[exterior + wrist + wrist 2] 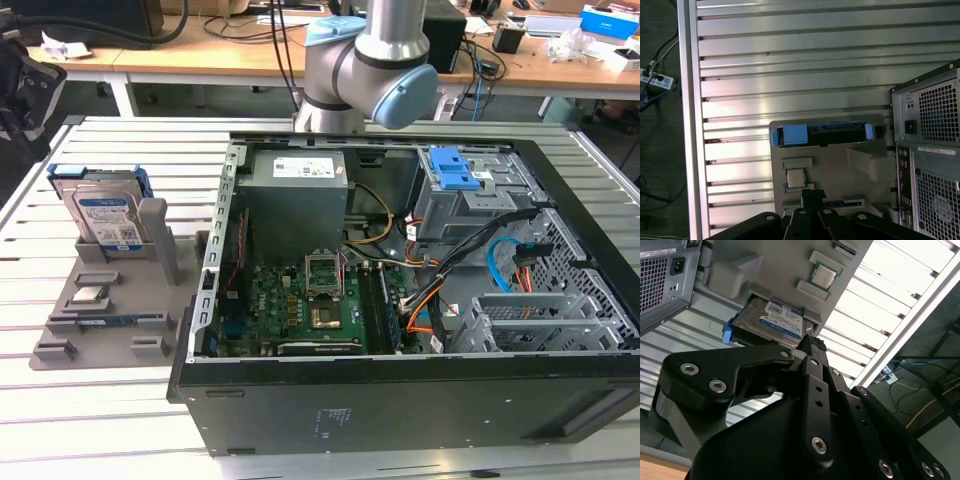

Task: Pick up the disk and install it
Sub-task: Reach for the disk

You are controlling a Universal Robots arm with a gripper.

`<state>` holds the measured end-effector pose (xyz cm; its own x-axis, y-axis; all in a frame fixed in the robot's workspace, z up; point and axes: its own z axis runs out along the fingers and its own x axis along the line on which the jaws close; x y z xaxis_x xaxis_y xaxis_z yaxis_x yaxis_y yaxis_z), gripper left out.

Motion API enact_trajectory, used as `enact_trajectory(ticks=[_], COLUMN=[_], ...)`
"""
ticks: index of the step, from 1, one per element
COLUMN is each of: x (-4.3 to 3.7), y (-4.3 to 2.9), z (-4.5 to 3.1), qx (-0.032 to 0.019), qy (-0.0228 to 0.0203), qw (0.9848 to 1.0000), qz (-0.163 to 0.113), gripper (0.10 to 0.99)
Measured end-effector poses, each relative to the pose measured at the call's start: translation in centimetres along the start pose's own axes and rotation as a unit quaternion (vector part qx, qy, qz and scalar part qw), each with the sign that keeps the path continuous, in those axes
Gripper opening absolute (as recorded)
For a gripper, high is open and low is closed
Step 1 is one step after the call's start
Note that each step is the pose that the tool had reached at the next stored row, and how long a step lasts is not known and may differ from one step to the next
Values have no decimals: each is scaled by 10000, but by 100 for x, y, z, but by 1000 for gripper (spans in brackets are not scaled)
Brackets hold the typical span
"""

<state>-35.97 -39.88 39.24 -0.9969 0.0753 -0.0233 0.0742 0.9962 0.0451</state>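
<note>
– Where is the disk?
– At the exterior view's left. The disk [105, 215] stands on edge in a slot of the grey holder [135, 300], with its label facing outward and its blue bracket around it. The holder lies on the slatted table [60, 420].
– Is anything else on the holder?
– A processor chip [90, 295] lies flat in front of the disk, and a memory stick [110, 321] lies just in front of that.
– And further right?
– The open computer case [400, 400] sits just beside the holder with its motherboard [300, 310] showing. The arm [370, 70] rises behind the case.
– And the jaws?
– In both wrist views they are together and clamped on nothing. They point toward the holder and are apart from the disk [820, 136].
</note>
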Motion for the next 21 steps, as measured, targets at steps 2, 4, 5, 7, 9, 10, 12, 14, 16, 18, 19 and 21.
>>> enact_trajectory(ticks=[2, 4, 5, 7, 9, 10, 12, 14, 16, 18, 19, 21], x=[25, 66, 79, 105, 157, 168, 196, 220, 243, 265, 275, 310], y=[-2, -5, -6, -8, -12, -13, -15, -16, -18, -20, -21, -23], z=[-1, -2, -1, -2, -4, -4, -4, -5, -5, -5, -6, -7], qx=[0, 0, 0, 0, 0, 0, 0, 0, 0, 0, 0, 0], qy=[0, 0, 0, 0, 0, 0, 0, 0, 0, 0, 0, 0], qw=[10000, 10000, 10000, 10000, 10000, 10000, 10000, 10000, 10000, 10000, 10000, 10000], qz=[0, 0, 0, 0, -1, 0, 0, 0, 0, 0, 0, 0], gripper=[102, 102, 102, 102, 102, 102, 102, 102, 102, 102, 102, 102])
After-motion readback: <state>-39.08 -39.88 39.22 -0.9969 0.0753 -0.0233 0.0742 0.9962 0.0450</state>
